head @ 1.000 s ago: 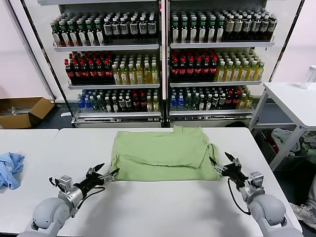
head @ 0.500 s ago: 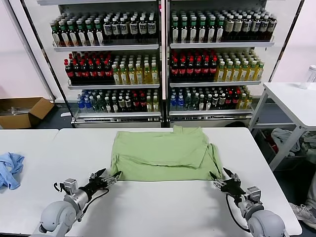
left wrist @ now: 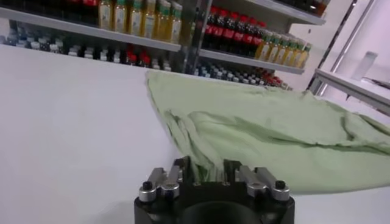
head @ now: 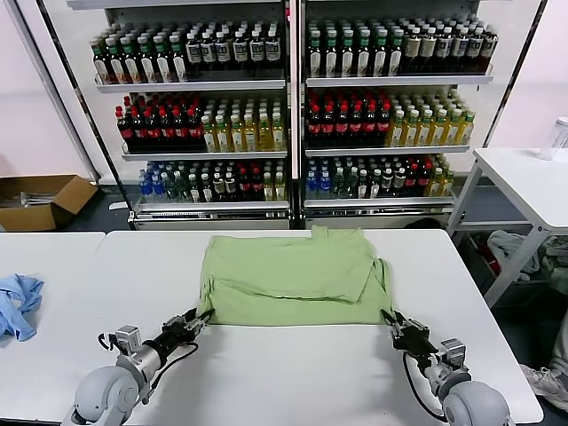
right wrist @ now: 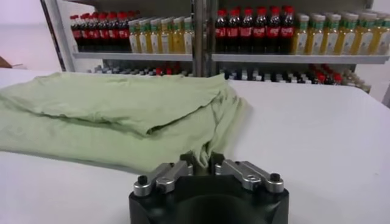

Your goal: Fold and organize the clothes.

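Observation:
The light green polo shirt (head: 293,275) lies partly folded on the white table (head: 284,382), toward the far side. My left gripper (head: 197,319) is at the shirt's near left corner, closing on a bunch of its hem; in the left wrist view the green cloth (left wrist: 274,128) runs between the fingers of my left gripper (left wrist: 205,173). My right gripper (head: 390,319) is at the near right corner, nearly shut on a fold of the hem; the right wrist view shows the shirt (right wrist: 122,109) pinched in my right gripper (right wrist: 200,159). Collar, buttons and logo are hidden.
A light blue cloth (head: 18,302) lies at the table's far left. Drink coolers (head: 293,115) full of bottles stand behind the table. A cardboard box (head: 40,200) sits on the floor at the left. A second white table (head: 532,177) stands at the right.
Both grippers were open just short of the shirt's near edge. They have moved down onto the near corners and are closing on the hem. The shirt has not shifted.

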Available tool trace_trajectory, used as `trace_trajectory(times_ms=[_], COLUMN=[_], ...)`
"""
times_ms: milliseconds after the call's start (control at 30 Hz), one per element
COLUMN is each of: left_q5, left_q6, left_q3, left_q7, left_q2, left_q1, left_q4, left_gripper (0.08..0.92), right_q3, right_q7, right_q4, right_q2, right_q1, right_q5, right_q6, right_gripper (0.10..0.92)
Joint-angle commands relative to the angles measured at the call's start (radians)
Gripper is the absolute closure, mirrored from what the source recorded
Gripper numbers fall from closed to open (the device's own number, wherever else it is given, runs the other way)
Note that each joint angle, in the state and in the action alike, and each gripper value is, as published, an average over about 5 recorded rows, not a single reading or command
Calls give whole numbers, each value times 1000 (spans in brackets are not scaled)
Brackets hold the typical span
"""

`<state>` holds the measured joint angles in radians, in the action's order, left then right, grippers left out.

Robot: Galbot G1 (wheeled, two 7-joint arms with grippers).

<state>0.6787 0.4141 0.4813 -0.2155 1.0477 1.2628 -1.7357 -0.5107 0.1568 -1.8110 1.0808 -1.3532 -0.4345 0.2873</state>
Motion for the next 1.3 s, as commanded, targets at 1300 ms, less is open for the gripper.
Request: trace_trajectory(times_ms=[1300], left_q5=[-123], left_q6=[33], left_q3=[362], left_q7=[-75], left_q2=[84], left_q1=[585], left_q4=[-376], left_gripper=[905], right_q3=[-109], right_q7=[-22], right_q4=[-410], right_q2=[15], right_q1=[-545], right_q5=[151], right_q6=[-21], right_gripper=[878])
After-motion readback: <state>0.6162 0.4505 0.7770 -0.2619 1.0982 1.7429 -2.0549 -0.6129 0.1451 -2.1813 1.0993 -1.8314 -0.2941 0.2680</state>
